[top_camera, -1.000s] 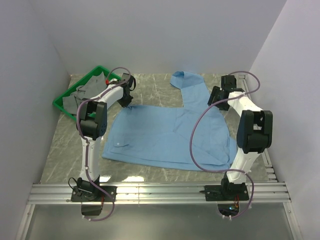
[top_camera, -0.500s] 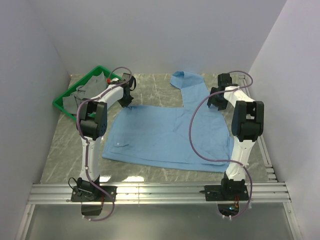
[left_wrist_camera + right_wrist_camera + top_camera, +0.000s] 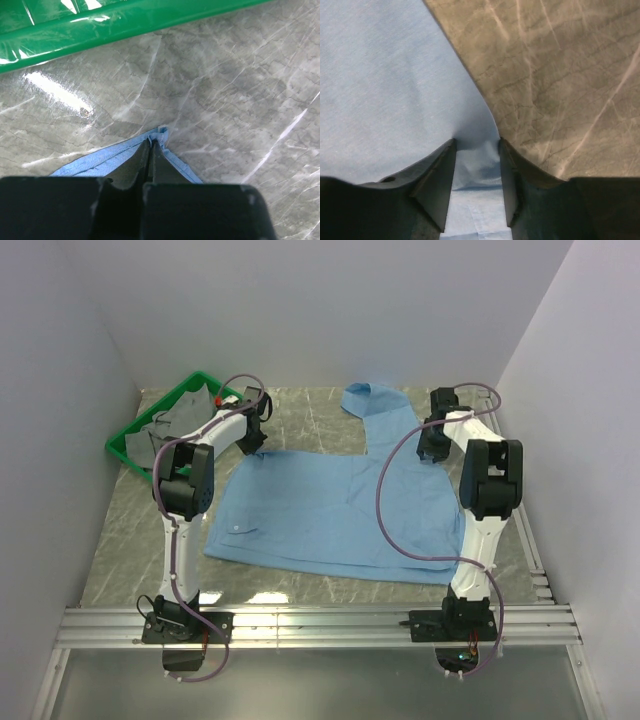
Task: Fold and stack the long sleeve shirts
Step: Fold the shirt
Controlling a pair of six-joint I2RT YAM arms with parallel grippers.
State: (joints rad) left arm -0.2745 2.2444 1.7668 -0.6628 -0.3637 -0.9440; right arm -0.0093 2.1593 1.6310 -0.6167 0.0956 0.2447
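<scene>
One light blue long sleeve shirt (image 3: 330, 508) lies spread flat on the marble table, a sleeve (image 3: 375, 410) reaching toward the back wall. My left gripper (image 3: 254, 448) is shut on the shirt's far left corner, and the left wrist view shows that corner (image 3: 161, 132) pinched at the tips of the gripper (image 3: 151, 142). My right gripper (image 3: 431, 452) is at the shirt's far right edge beside the sleeve. In the right wrist view this gripper (image 3: 476, 145) is open, with a raised fold of blue cloth (image 3: 475, 165) between its fingers (image 3: 440, 180).
A green bin (image 3: 114, 447) holding grey cloth (image 3: 165, 425) stands at the back left, just beyond the left gripper; its rim (image 3: 115, 22) crosses the top of the left wrist view. Walls enclose the table on three sides. An aluminium rail (image 3: 320, 625) runs along the near edge.
The right arm has swung in toward the sleeve and lowered onto the shirt's edge, its jaws narrowing around the cloth. The left gripper has stayed at the corner.
</scene>
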